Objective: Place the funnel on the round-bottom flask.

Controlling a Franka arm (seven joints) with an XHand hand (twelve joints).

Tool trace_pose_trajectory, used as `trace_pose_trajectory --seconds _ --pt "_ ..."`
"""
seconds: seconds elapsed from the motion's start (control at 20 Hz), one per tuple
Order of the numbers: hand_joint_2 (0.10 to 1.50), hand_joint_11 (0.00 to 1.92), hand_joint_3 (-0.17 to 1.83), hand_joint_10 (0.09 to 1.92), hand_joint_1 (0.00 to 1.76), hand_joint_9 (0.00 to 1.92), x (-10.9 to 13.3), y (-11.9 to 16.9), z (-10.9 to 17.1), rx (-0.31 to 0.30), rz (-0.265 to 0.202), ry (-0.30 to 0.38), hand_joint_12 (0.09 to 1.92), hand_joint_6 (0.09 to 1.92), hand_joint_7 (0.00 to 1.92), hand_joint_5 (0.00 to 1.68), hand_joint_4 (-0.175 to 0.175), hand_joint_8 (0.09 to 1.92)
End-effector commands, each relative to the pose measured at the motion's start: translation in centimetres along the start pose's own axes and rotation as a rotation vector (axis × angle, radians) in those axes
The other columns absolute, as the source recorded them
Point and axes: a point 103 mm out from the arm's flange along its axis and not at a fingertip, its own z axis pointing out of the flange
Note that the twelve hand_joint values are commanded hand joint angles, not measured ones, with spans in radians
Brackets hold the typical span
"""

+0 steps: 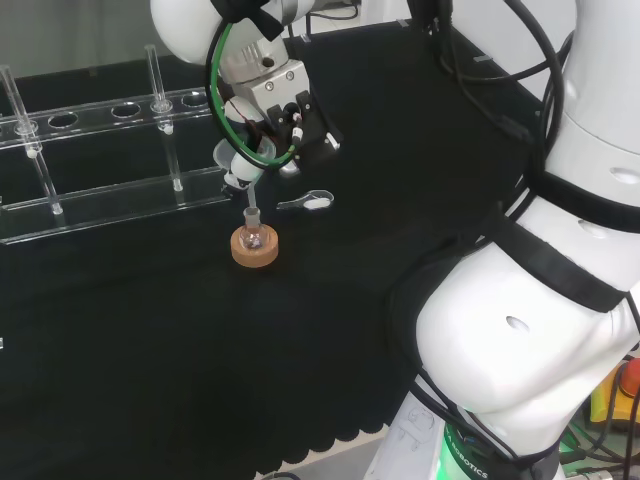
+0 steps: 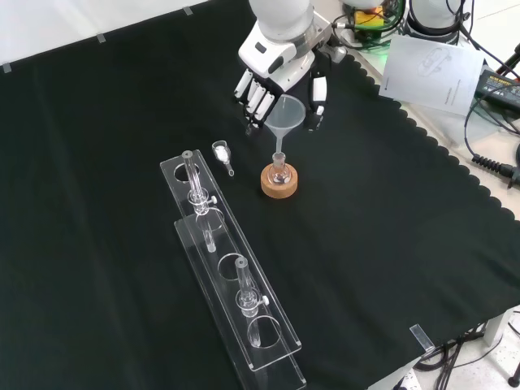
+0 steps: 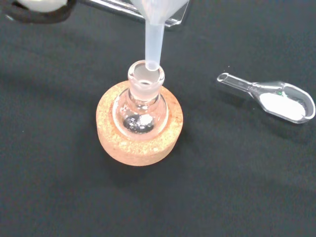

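Directly below the hand (image 2: pixel 280 61), its fingers pinch the funnel (image 2: pixel 286 114); stem enters flask (image 3: pixel 141 106)

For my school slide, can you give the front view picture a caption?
The robot hand holds a funnel with its stem at the neck of a round-bottom flask sitting on a cork ring.

**Materials and finishes**

Cloth (image 2: pixel 122 122): black, matt, finely woven. Stand (image 3: pixel 139 143): cork, rough, grainy. Flask (image 3: pixel 140 111): clear glossy glass. Funnel (image 2: pixel 285 112): translucent, smooth plastic. Rack (image 2: pixel 231 284): clear glossy acrylic. Hand (image 2: pixel 272 77): glossy white and black plastic.
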Motion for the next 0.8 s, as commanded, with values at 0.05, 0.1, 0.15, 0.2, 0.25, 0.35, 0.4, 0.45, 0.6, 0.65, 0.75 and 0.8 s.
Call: trace_pose_trajectory --seconds 0.05,0.1,0.15,0.2,0.25,0.35,0.4,0.45,0.6,0.65,0.75,0.8 --pt "0.72 0.47 0.54 0.63 0.78 0.90 0.1 0.2 0.4 0.005 -0.004 0.004 1.30 0.09 0.52 0.56 -0.063 0.72" --pt "0.72 0.47 0.54 0.63 0.78 0.90 0.1 0.2 0.5 0.007 -0.004 0.003 1.30 0.09 0.52 0.56 -0.064 0.72" --pt "0.72 0.47 0.54 0.63 0.78 0.90 0.1 0.2 0.5 0.008 -0.003 0.004 1.30 0.09 0.52 0.56 -0.064 0.72" --pt "0.72 0.47 0.54 0.63 0.78 0.90 0.1 0.2 0.7 0.009 -0.004 0.005 1.30 0.09 0.52 0.56 -0.064 0.72" --pt "0.72 0.47 0.54 0.63 0.78 0.90 0.0 0.2 0.9 0.009 -0.004 0.007 1.30 0.09 0.52 0.56 -0.064 0.72" --pt "0.72 0.47 0.54 0.63 0.78 0.90 0.0 0.2 1.0 0.009 -0.004 0.006 1.30 0.09 0.52 0.56 -0.064 0.72" --pt "0.72 0.47 0.54 0.63 0.78 0.90 0.0 0.2 1.1 0.009 -0.004 0.006 1.30 0.09 0.52 0.56 -0.064 0.72" --pt "0.72 0.47 0.54 0.63 0.78 0.90 0.0 0.2 1.1 0.007 -0.004 0.007 1.29 0.09 0.52 0.56 -0.064 0.72" --pt "0.72 0.47 0.54 0.63 0.78 0.90 -0.1 0.3 1.4 -0.002 -0.009 0.010 1.29 0.09 0.52 0.56 -0.064 0.72" --pt "0.72 0.47 0.54 0.63 0.78 0.90 -0.2 0.4 1.5 -0.003 -0.009 0.013 1.29 0.09 0.52 0.56 -0.065 0.72" --pt "0.72 0.47 0.54 0.63 0.78 0.90 -0.2 0.3 1.5 -0.010 -0.008 0.015 1.29 0.09 0.52 0.56 -0.065 0.72" --pt "0.72 0.47 0.54 0.63 0.78 0.90 -0.2 0.4 1.5 -0.011 -0.008 0.015 1.29 0.09 0.52 0.56 -0.065 0.72"
